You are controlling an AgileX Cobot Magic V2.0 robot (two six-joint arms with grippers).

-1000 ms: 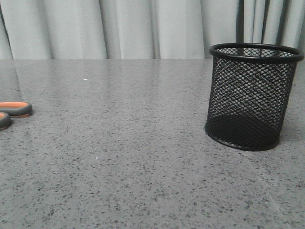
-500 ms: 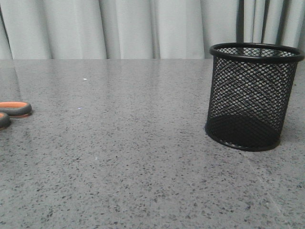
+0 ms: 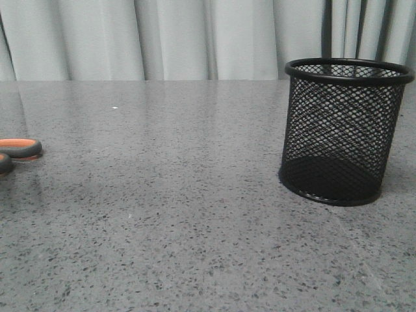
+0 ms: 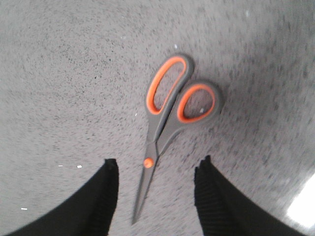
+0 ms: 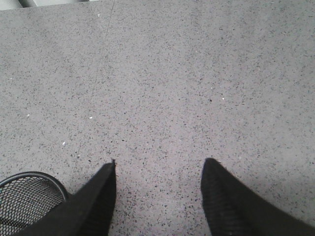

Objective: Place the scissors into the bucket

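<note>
**Scissors not yet picked; bucket empty**

Scissors [image 4: 165,123] flat on grey table [image 3: 182,214], blades closed, handle loops at far 9 o'clock in front view, bucket [image 3: 343,130] upright at 3 o'clock, well apart. Nothing visible inside mesh. Left gripper [image 4: 156,189] above scissors, fingers wide apart, straddling blades near pivot, no contact apparent, holding nothing. Right gripper [image 5: 158,196] spread open and empty beside bucket rim. Judged remaining: grasp, lift, carry across, drop in.
</note>
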